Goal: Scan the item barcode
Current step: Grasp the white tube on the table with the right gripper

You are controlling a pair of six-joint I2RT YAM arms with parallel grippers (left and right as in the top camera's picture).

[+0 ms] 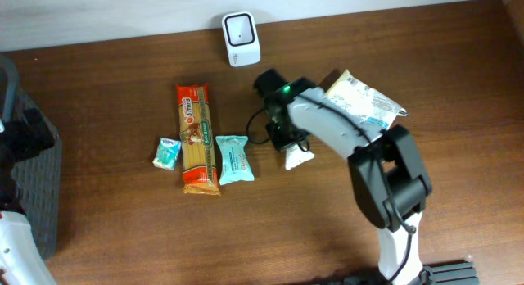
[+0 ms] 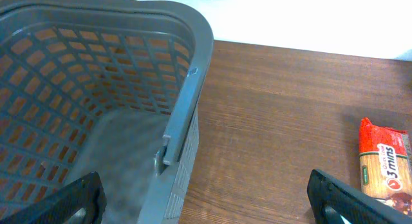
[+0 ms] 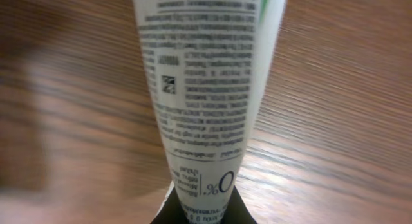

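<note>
Overhead: the right arm rises nearest. Its right gripper is clamped on the white tube, with the scanner at eleven o'clock from it. Left wrist: the left gripper is spread wide beside the basket. Right wrist: the tube's long axis runs six to twelve and it is pinched at six.

left gripper spread wide, black fingers level; right white arm extended forward, right gripper pinching white printed tube.

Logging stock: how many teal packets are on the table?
2: small teal packet left of the pasta pack, larger teal packet right of it; the right arm may hide others.
</note>
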